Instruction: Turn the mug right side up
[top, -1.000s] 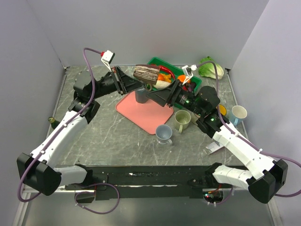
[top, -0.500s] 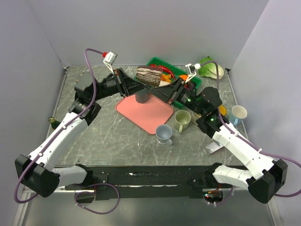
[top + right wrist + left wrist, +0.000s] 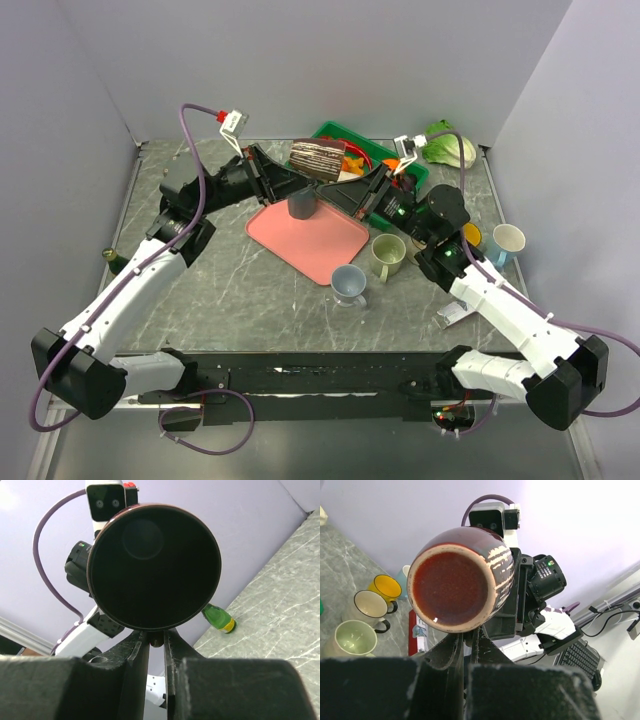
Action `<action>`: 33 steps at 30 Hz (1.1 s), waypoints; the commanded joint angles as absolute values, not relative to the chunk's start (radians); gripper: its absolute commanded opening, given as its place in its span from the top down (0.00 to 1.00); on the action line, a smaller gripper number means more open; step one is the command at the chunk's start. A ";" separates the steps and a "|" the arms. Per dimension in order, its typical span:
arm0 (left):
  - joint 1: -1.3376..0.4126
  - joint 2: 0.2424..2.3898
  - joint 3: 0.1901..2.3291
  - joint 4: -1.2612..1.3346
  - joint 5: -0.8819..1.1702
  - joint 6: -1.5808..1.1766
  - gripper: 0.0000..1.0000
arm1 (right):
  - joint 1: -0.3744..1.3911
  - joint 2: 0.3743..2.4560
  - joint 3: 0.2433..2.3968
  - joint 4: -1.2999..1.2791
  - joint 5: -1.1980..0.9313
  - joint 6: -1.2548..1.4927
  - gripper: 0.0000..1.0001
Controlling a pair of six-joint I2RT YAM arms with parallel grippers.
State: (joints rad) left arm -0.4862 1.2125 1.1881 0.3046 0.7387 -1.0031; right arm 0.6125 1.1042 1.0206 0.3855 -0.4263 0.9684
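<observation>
Mug, sideways above the bench, is pinched by left tool and right tool: confirm the right's handle hold before the left lets go, then rotate mouth upward.

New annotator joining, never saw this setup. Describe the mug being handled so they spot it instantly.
Start at the pink tray in the centre; just above it the left gripper and right gripper meet. Between them, lifted in the air on its side, is the brown mug. The other mugs all rest below; only this one is dark glossy brown with cream streaks.
</observation>
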 commanded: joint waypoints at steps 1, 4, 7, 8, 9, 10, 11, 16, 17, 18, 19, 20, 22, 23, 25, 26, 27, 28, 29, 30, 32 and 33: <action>-0.509 1.210 1.203 0.292 0.764 -0.930 0.94 | 0.612 1.077 1.009 0.529 -0.354 0.988 1.00; -0.509 1.218 1.201 0.288 0.762 -0.920 0.72 | 0.614 1.052 0.999 0.517 -0.321 0.973 1.00; -0.509 1.223 1.201 0.285 0.755 -0.911 0.40 | 0.614 1.035 0.989 0.508 -0.307 0.950 1.00; -0.509 1.224 1.203 0.272 0.750 -0.905 0.32 | 0.612 1.034 0.989 0.505 -0.308 0.942 1.00; -0.509 1.226 1.203 0.262 0.743 -0.890 0.25 | 0.614 1.029 0.989 0.496 -0.307 0.937 1.00; -0.509 1.227 1.207 0.253 0.738 -0.881 0.22 | 0.615 1.020 0.992 0.482 -0.304 0.919 1.00; -0.509 1.229 1.213 0.239 0.730 -0.870 0.18 | 0.612 1.016 0.992 0.465 -0.302 0.911 1.00; -0.509 1.232 1.255 0.085 0.634 -0.760 0.03 | 0.612 0.957 0.997 0.329 -0.238 0.835 1.00; -0.509 1.230 1.262 0.059 0.612 -0.741 0.04 | 0.612 0.947 1.006 0.248 -0.221 0.815 1.00; -0.509 1.229 1.270 0.036 0.594 -0.697 0.04 | 0.612 0.934 1.021 0.174 -0.200 0.790 1.00; -0.509 1.226 1.287 -0.015 0.571 -0.675 0.04 | 0.612 0.914 1.054 0.108 -0.181 0.735 1.00; -0.509 1.221 1.296 -0.044 0.527 -0.654 0.04 | 0.612 0.902 1.071 -0.040 -0.138 0.706 1.00; -0.509 1.218 1.321 -0.109 0.471 -0.592 0.04 | 0.614 0.864 1.110 -0.186 -0.075 0.625 1.00; -0.509 1.216 1.328 -0.130 0.422 -0.574 0.04 | 0.612 0.851 1.118 -0.269 -0.051 0.600 1.00; -0.509 1.213 1.341 -0.152 0.385 -0.532 0.04 | 0.612 0.816 1.132 -0.470 0.033 0.540 1.00; -0.509 1.212 1.344 -0.169 0.349 -0.522 0.04 | 0.612 0.804 1.134 -0.527 0.055 0.528 1.00; -0.508 1.213 1.347 -0.175 0.333 -0.502 0.04 | 0.612 0.792 1.129 -0.629 0.104 0.514 1.00; -0.509 1.216 1.350 -0.182 0.312 -0.494 0.04 | 0.614 0.760 1.123 -0.665 0.116 0.511 1.00; -0.509 1.216 1.350 -0.187 0.296 -0.483 0.04 | 0.614 0.741 1.112 -0.690 0.123 0.511 1.00; -0.509 1.219 1.350 -0.192 0.267 -0.479 0.04 | 0.612 0.724 1.086 -0.727 0.126 0.512 1.00; -0.508 1.230 1.356 -0.198 0.247 -0.473 0.04 | 0.612 0.677 1.062 -0.759 0.121 0.518 1.00; -0.508 1.238 1.361 -0.201 0.233 -0.471 0.04 | 0.614 0.664 1.043 -0.775 0.120 0.528 1.00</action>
State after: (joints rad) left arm -0.5076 1.2297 1.3109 -0.1715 0.3347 -0.5320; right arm 0.6125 0.7364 1.0676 -0.6357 0.0536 0.5579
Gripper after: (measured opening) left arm 0.966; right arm 0.203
